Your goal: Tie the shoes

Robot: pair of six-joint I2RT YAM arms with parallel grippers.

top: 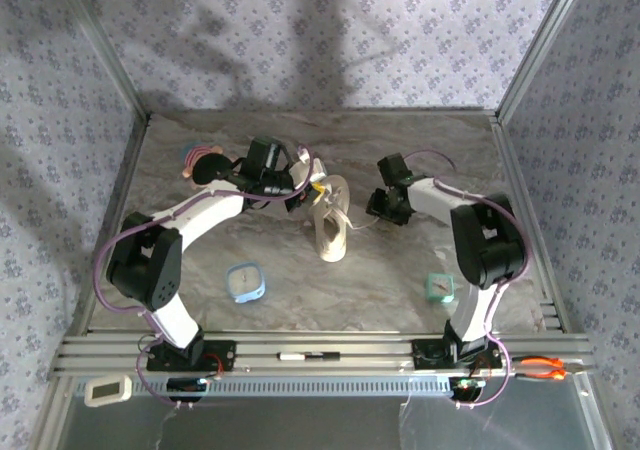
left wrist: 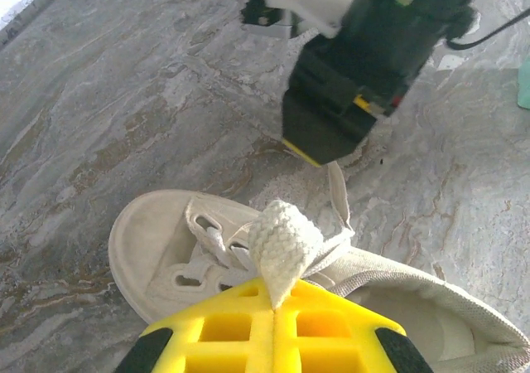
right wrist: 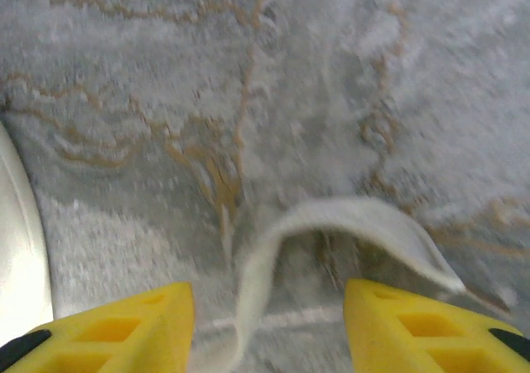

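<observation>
The cream-beige shoe (top: 331, 232) lies mid-table with its toe toward the back. Its laced front (left wrist: 161, 253) fills the lower left wrist view. My left gripper (left wrist: 275, 294) hovers over the shoe's laced front, shut on a folded loop of the flat pale lace (left wrist: 284, 239); from above it sits at the shoe's toe end (top: 305, 185). Another lace strand (left wrist: 338, 192) runs from the shoe toward my right gripper (left wrist: 327, 133). That gripper (right wrist: 269, 307) points down at the table just right of the shoe (top: 380, 206), open, with a lace arch (right wrist: 273, 249) lying loose between its fingers.
A dark round pink-trimmed object (top: 205, 165) sits at the back left beside the left arm. A blue square item (top: 245, 282) and a teal one (top: 438, 288) lie nearer the front. A pen (top: 305, 355) and orange pliers (top: 545, 370) rest on the front rail.
</observation>
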